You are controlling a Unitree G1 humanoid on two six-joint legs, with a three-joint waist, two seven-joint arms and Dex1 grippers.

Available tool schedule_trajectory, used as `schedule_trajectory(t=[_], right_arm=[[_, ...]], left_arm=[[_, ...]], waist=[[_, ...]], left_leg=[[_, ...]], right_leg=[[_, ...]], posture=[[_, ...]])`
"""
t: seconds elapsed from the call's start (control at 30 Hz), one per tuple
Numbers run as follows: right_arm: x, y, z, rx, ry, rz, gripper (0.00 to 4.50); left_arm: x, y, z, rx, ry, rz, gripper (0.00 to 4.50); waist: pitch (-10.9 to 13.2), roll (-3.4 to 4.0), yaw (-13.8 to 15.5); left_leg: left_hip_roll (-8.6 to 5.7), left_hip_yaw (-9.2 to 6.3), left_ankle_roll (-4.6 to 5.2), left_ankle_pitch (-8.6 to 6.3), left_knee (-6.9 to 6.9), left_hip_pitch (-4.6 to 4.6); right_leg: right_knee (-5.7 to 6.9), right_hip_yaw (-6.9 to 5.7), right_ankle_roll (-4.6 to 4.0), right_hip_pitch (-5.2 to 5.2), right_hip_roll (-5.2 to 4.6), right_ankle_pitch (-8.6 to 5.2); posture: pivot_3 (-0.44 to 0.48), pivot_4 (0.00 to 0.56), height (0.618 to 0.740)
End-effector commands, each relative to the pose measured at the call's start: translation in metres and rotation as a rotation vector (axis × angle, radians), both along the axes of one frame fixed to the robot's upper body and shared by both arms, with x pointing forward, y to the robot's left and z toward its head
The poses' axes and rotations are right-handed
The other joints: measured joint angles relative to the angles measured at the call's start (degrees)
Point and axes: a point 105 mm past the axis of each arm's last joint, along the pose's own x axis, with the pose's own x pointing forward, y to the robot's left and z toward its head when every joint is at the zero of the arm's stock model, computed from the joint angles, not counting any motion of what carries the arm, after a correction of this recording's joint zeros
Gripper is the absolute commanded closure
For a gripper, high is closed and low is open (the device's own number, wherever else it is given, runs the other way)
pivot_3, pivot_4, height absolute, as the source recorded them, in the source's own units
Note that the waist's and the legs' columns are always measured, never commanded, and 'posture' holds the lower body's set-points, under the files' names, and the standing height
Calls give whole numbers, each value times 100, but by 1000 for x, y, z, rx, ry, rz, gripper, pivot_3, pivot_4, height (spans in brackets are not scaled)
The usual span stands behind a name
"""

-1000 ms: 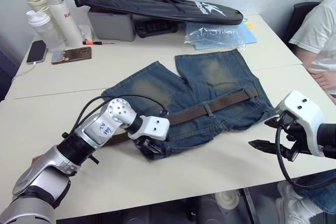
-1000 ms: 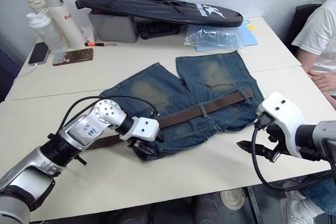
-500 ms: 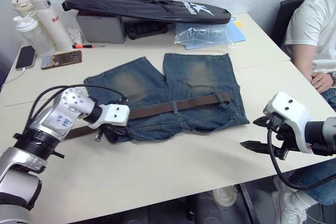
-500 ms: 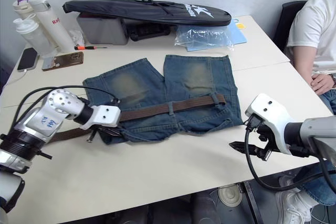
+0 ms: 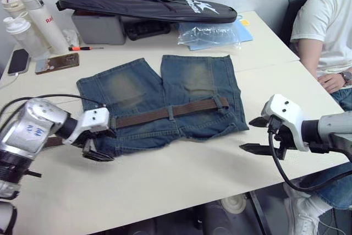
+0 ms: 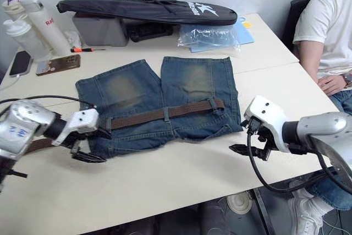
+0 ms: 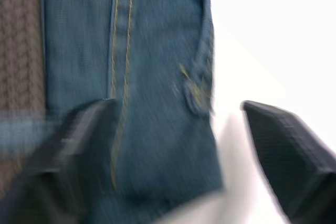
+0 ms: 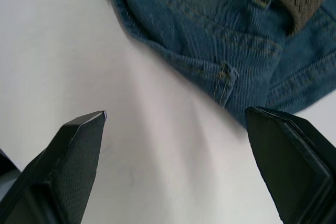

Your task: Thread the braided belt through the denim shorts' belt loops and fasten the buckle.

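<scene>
The denim shorts (image 5: pixel 165 89) lie flat on the white table, waistband toward me. The braided belt (image 5: pixel 148 117) runs along the waistband under two belt loops (image 5: pixel 171 113); its right end stops at the loop (image 5: pixel 222 103) near the shorts' right side. Its left end passes under my left arm, and the buckle is hidden. My left gripper (image 5: pixel 102 146) is open at the shorts' left waist corner, with the denim edge between its fingers. My right gripper (image 5: pixel 246 135) is open over bare table, just right of the shorts' right corner (image 8: pixel 226 85).
A long black bag (image 5: pixel 146 8) lies on a grey box (image 5: pixel 99 26) at the back, with a plastic bag (image 5: pixel 212 32) beside it. Bottles (image 5: pixel 33 17) and two phones (image 5: pixel 56 63) sit at the back left. A person (image 5: pixel 324 31) sits at the right.
The camera has shifted. My left gripper has opened and drawn left, at the shorts' waist corner. My right gripper stays open in the same spot.
</scene>
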Motion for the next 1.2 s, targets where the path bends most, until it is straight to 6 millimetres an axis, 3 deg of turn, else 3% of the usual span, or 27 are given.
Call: schedule_trajectory(t=[0.03, 0.2, 0.27, 0.37, 0.43, 0.7, 0.77, 0.9, 0.97, 1.2], right_arm=[[14, 3, 9, 13, -91, 39, 0], [30, 7, 6, 47, -118, 72, 0], [33, 12, 4, 57, -114, 99, 0], [38, 17, 0, 85, -93, 88, 0], [43, 19, 0, 88, -104, 79, 0], [68, 28, 6, 95, -175, 81, 0], [75, 28, 6, 94, -187, 65, 0], [100, 18, 14, 122, -226, -56, 0], [109, 10, 13, 132, -208, -116, 0], [117, -11, 1, 129, -81, -235, 0]], left_arm=[[-6, 2, 32, -126, 1, 121, 60], [-15, -11, 48, -274, 14, 222, 60], [-16, -17, 46, -297, -18, 246, 60], [-13, -20, 40, -302, -74, 301, 60], [-8, -19, 35, -299, -111, 364, 60], [9, -17, 18, -325, -175, 553, 60], [13, -19, 16, -342, -194, 574, 60], [32, -22, 20, -413, -213, 671, 60], [43, -21, 20, -436, -215, 721, 60], [72, -33, 13, -466, -143, 801, 60]], waist=[[1, -1, 0], [12, 7, -12], [27, 42, -63], [34, 52, -108], [36, 49, 14], [37, 49, 116], [41, 42, -17], [41, 38, -51], [43, 35, 46], [48, 27, 214]], left_leg=[[0, 0, 0, 0, -1, 1], [-18, -55, 4, 1, -5, -34], [-75, -193, 18, 22, -11, -53], [-170, -379, -42, 100, -30, -104], [-171, -370, -92, 127, -22, -106], [-178, -349, -84, 115, -17, -118], [-246, -500, -111, 165, -68, -135], [-423, -745, -177, 320, -153, -205], [-416, -707, -223, 341, -125, -200], [-424, -651, -202, 331, -102, -199]], right_leg=[[0, 1, -2, 0, 0, -1], [-1, -30, 12, 35, -22, 8], [-3, -167, 99, 101, -98, 32], [10, -330, 141, 122, -213, 3], [15, -326, 141, 96, -212, 4], [-14, -296, 127, 117, -217, 22], [-5, -458, 168, 201, -313, -1], [1, -689, 226, 245, -507, -38], [6, -641, 226, 197, -498, -14], [-26, -579, 247, 196, -494, 28]], posture=[[0, 150, 740], [0, 150, 740], [0, 150, 740], [0, 150, 740], [0, 150, 740], [0, 150, 740], [0, 150, 740], [0, 150, 740], [0, 150, 740], [0, 150, 740]])
